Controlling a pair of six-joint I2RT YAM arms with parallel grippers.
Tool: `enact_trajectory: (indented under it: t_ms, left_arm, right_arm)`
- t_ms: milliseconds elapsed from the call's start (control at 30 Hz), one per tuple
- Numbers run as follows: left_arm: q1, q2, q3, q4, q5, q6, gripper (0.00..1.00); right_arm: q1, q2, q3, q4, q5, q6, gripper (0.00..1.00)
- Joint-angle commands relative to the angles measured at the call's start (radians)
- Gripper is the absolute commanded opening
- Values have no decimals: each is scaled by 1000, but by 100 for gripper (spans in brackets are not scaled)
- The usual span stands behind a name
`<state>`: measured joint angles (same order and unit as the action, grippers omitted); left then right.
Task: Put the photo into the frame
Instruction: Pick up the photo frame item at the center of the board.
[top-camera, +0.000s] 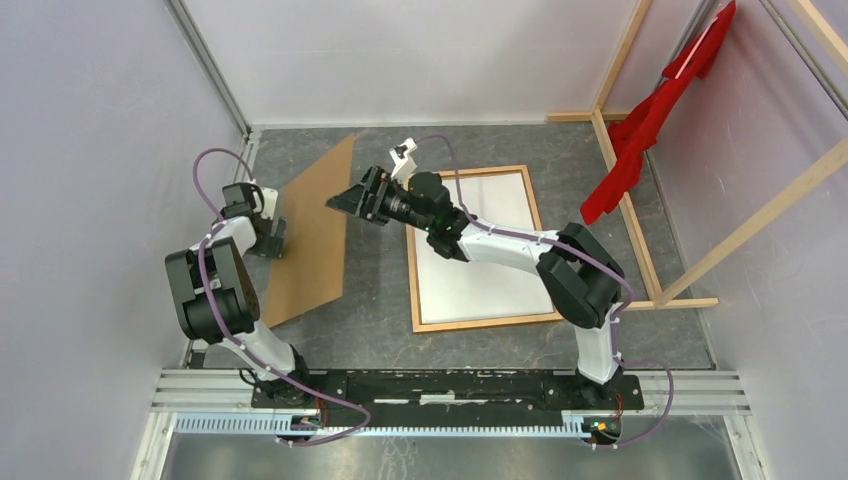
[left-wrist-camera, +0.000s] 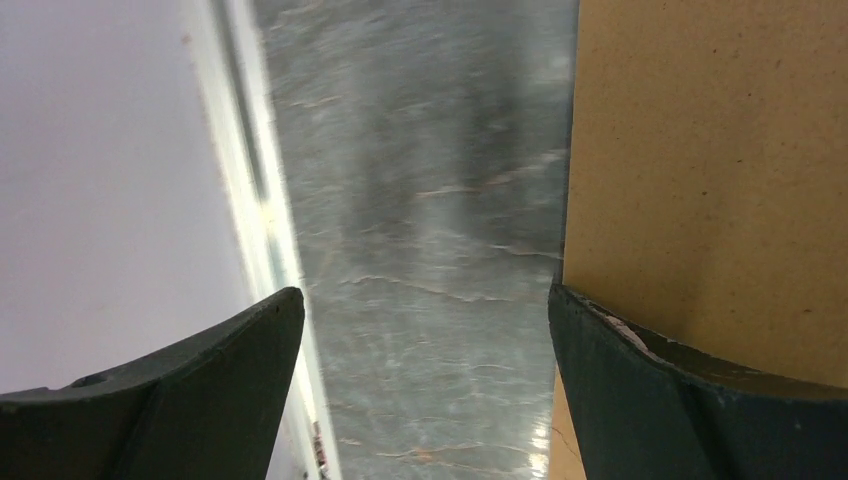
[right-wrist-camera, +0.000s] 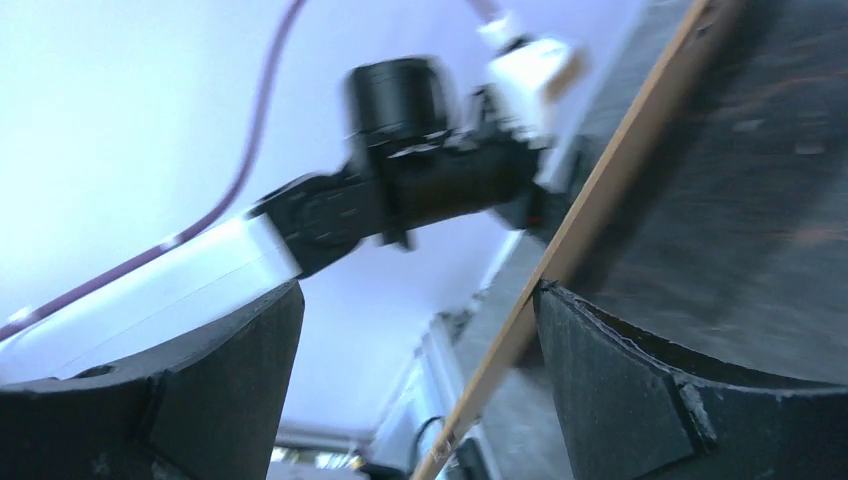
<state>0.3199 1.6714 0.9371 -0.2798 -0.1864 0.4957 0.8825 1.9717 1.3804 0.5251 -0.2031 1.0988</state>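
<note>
Grey marbled desk (top-camera: 380, 300) fills the floor of the cell, and here is how things lie on it. At centre-right is the frame (top-camera: 487, 321), thin orange-brown wood, flat on the desk with its long sides running away from the arms. A white sheet (top-camera: 470, 270) fills it edge to edge, and I cannot tell whether that is the photo lying face down, as no printed side shows in any view. Left of the frame, and apart from it, is the plain brown board (top-camera: 310, 240), set at a slant; whether it is flat or tipped up I cannot tell. Off to the right, pale wooden beams (top-camera: 637, 235) carry a red cloth (top-camera: 650, 120), well away from the action. Now the arms: the right arm stretches across the frame's upper left corner, and the right tool (top-camera: 340, 203) sits at the board's right edge. Its wrist view, blurred, shows wide-apart fingers with the board's thin edge (right-wrist-camera: 600, 200) running between them, close to the right-hand finger, nothing clamped. The left tool (top-camera: 270, 238) is at the board's left edge, fingers spread wide too, one above the board (left-wrist-camera: 710, 180) and the other out near the wall, holding nothing.
</note>
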Motion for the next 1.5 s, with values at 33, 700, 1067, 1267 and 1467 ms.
enact_trajectory:
  t_ms: [33,700,1067,1267,1467]
  left_arm:
    - [-55,18,-31,-173,238,-25,99]
    - [-59,-10,26,-213,270,-35,99]
    - [-72,-179,98,-299,447,-24,100]
    - [-72,-433,217,-345,700,106,100]
    - [-74,-649,168,-334,1041,354,100]
  right_arm:
    - [64,0,13,261,-196,142,92]
    - [39,-98,-79,-71,-90,74,75]
    - [-11,-106,-19,-258,-70,71,13]
    - [-121,-106,91,-349,-85,111,2]
    - [-242,-70,241,-386,-102,197,0]
